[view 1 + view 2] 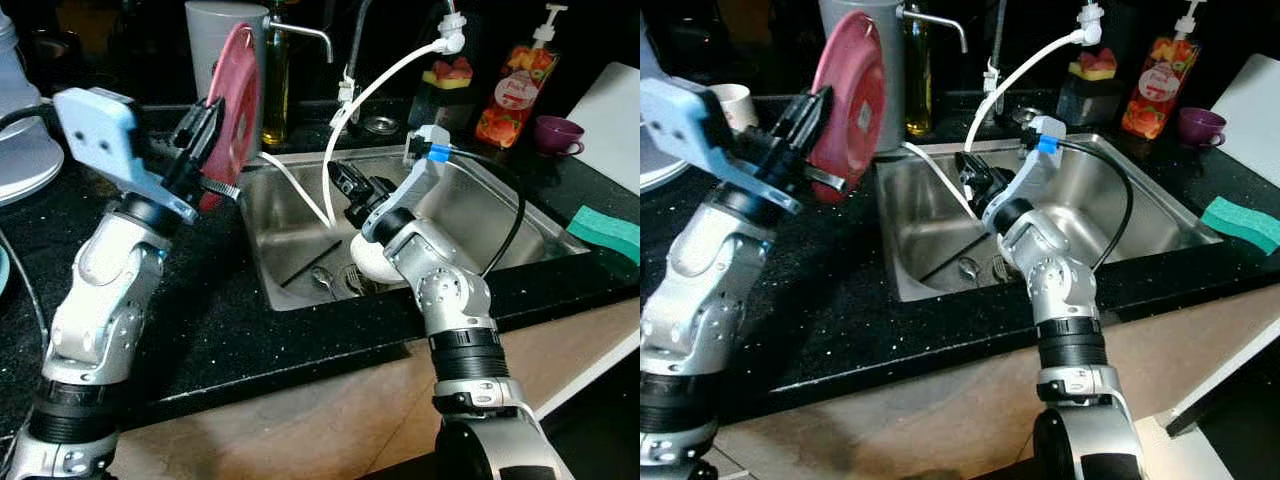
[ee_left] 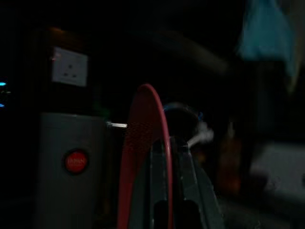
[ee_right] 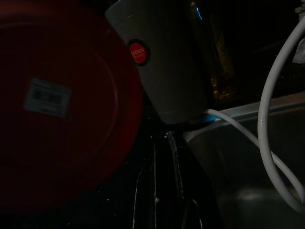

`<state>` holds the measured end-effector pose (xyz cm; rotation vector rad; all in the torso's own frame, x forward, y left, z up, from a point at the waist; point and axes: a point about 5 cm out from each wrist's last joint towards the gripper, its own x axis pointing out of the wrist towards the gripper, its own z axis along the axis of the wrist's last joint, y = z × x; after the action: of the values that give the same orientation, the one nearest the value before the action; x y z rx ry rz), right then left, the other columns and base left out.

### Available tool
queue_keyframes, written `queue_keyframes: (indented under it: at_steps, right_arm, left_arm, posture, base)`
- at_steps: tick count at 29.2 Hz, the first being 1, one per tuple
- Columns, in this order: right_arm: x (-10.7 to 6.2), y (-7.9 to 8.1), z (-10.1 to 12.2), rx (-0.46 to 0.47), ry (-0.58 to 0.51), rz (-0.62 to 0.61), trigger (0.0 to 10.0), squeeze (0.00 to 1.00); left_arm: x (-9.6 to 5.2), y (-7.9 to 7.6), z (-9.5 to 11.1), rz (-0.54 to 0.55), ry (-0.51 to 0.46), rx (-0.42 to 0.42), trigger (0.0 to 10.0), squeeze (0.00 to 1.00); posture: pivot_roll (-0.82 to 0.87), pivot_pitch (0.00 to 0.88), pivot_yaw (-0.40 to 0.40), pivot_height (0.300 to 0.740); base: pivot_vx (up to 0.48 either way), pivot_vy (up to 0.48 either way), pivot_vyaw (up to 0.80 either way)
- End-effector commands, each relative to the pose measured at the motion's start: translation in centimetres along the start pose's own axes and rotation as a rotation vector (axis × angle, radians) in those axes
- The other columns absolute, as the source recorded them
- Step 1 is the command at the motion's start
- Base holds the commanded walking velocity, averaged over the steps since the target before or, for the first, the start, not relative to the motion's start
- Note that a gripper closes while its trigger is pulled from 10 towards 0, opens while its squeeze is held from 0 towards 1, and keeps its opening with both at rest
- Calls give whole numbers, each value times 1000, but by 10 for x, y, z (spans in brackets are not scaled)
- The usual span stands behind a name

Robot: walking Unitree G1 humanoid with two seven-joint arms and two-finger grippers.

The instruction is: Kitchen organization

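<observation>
Counter: black speckled counter (image 1: 250,330) with a steel sink (image 1: 480,215) set into it; pale floor below the front edge
Back of the counter: a grey canister (image 1: 215,40) with a red round label, an oil bottle (image 1: 275,85), a tap with a white hose (image 1: 375,85) looping down into the sink, a soap pump bottle (image 1: 515,90) printed with fruit
Right side: purple cup (image 1: 555,133), white board (image 1: 615,110), green sponge (image 1: 610,230) on the counter's edge
Sink: a spoon (image 1: 320,278) lies near the drain – a white object under the right arm is mostly hidden
Hard to make out: both wrist views are very dark; the left wrist view gives little but the plate's rim edge-on, the canister and a wall socket
Left tool (image 1: 205,135): raised above the counter left of the sink, fingers clamped on the rim of a red plate (image 1: 237,105) held upright on edge – a white sticker shows on its underside
Right tool (image 1: 348,185): over the sink beside the hose, fingers together, holding nothing
</observation>
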<state>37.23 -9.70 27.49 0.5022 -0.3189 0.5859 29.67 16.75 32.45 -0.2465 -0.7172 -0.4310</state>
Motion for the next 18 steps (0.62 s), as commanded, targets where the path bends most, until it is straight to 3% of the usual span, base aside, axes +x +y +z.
queue_keyframes:
  at_steps: [1,5,6,7,8,9,10,11,13,14,15,18]
  right_arm:
    - [0,0,5,9,-38,-7,10000,0]
    - [0,-2,6,18,-42,-22,10000,0]
    - [0,-2,6,18,-42,-22,10000,0]
    - [0,-5,7,26,-52,-42,10000,0]
    - [0,-5,7,26,-52,-42,10000,0]
    - [0,-7,7,33,-57,-50,10000,224]
    - [0,-7,7,33,-57,-50,10000,224]
    - [-1,-10,8,61,-67,-72,10000,1000]
    - [-1,-12,9,115,-77,-86,10000,1000]
    - [-1,-14,9,211,-88,-104,10000,1000]
    - [-1,-14,9,211,-88,-104,10000,1000]
    - [0,-15,5,334,-66,-103,10000,1000]
  left_arm:
    - [1,2,11,17,-54,-88,0,0]
    - [0,12,33,48,-202,-427,0,0]
    - [0,12,33,48,-202,-427,0,0]
    - [-3,16,41,39,-256,-552,0,0]
    - [-3,16,41,39,-256,-552,0,0]
    - [-5,17,43,26,-273,-614,0,0]
    - [-5,17,43,26,-273,-614,0,0]
    - [-8,17,47,-3,-300,-720,0,0]
    - [-9,16,48,-25,-300,-769,0,0]
    - [-10,15,48,-51,-277,-830,0,0]
    - [-10,15,48,-51,-277,-830,0,0]
    - [-12,17,40,-15,-189,-827,0,0]
  posture:
    - [5,99,-46,740]
    - [4,99,-45,740]
    - [4,99,-45,740]
    - [4,98,-45,740]
    - [4,98,-45,740]
    - [4,98,-45,740]
    - [4,98,-45,740]
    - [6,98,-45,740]
    - [8,97,-45,740]
    - [9,97,-46,740]
    - [9,97,-46,740]
    - [9,97,-46,740]
  base:
    - [0,0,0]
    - [0,0,0]
    - [0,0,0]
    - [0,0,0]
    - [0,0,0]
    - [0,0,0]
    - [0,0,0]
    - [0,0,0]
    - [0,0,0]
    - [0,0,0]
    - [0,0,0]
    - [0,0,0]
